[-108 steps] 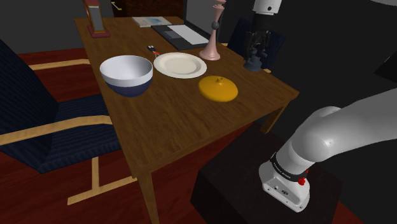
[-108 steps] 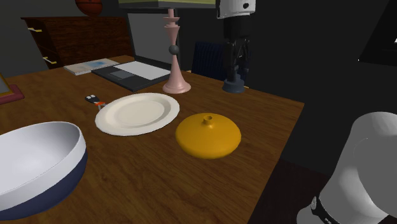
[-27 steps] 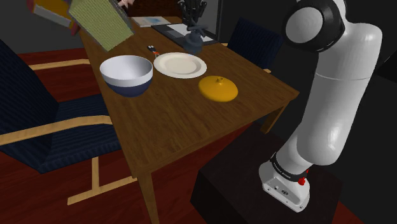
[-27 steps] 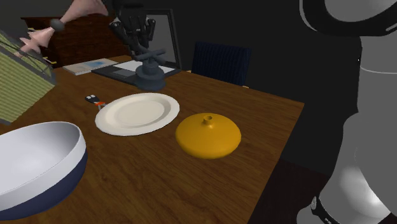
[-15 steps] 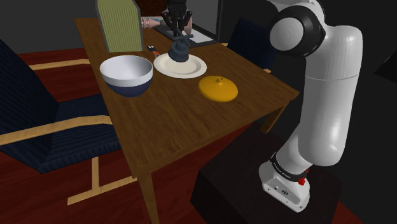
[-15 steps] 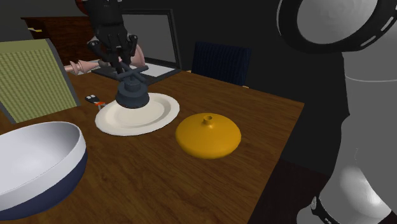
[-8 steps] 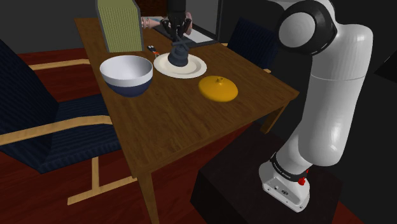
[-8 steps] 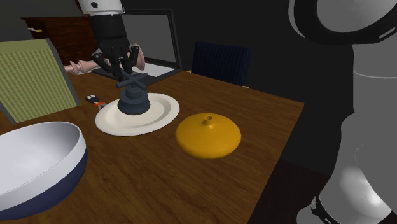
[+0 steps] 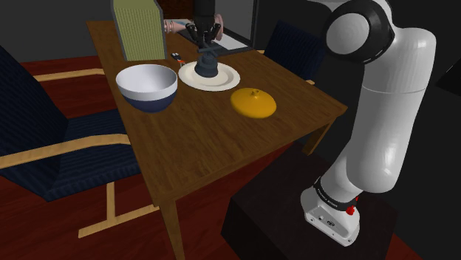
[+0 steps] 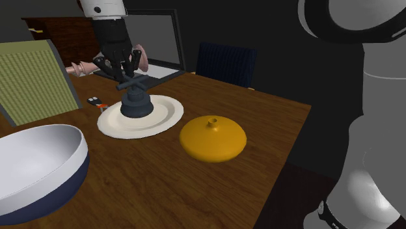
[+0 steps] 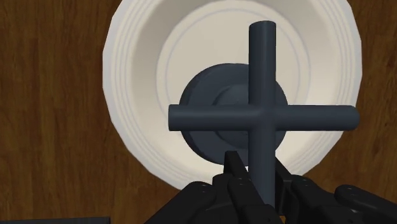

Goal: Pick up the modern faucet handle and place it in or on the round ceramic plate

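The dark grey faucet handle [image 9: 208, 65], a round base with a cross-shaped top, stands upright in the middle of the round cream plate [image 9: 227, 80] on the wooden table. Its base looks set down on the plate [image 10: 166, 117]. My black gripper [image 10: 128, 77] comes straight down onto the handle [image 10: 137, 103] from above. In the wrist view the gripper [image 11: 262, 181] is shut on one bar of the cross [image 11: 262, 118], with the fingers [image 11: 234, 175] pressed to either side of it. The plate [image 11: 137, 76] rings the handle's base.
A white bowl with a blue outside [image 9: 148, 87] stands at the plate's left in the shoulder view, an orange dome [image 9: 253, 103] nearer the stand. A green lampshade [image 9: 137, 29] and a pink lamp stem [image 10: 84, 67] lie behind. A blue chair [image 9: 44, 140] is beside the table.
Over the last second the gripper barely moved the handle, which already stood in the middle of the plate. The grip has stayed shut.
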Motion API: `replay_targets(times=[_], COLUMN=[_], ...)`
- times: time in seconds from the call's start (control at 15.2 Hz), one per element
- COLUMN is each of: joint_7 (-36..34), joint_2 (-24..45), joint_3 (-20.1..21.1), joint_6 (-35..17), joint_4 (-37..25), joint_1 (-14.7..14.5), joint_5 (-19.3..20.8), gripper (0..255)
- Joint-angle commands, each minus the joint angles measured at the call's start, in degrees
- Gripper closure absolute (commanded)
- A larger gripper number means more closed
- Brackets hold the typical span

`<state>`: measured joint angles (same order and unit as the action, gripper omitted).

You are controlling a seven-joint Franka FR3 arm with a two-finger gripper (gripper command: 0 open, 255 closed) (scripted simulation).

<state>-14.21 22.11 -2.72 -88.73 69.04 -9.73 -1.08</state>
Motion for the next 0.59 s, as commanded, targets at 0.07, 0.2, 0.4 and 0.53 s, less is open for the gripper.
replay_targets(times=[0.07,0.2,0.4,0.53], joint_7=[0.15,0.15,-0.15,-0.15], joint_2=[-0.02,-1.65,0.36,2.74], joint_3=[0.07,0.05,0.17,0.17], joint_6=[2.62,1.6,3.01,8.19], joint_4=[1.42,4.08,0.64,-6.92], joint_1=[0.01,-0.03,-0.19,-0.04], joint_5=[-0.12,-0.06,-0.1,-0.2], gripper=[0,0,0,0])
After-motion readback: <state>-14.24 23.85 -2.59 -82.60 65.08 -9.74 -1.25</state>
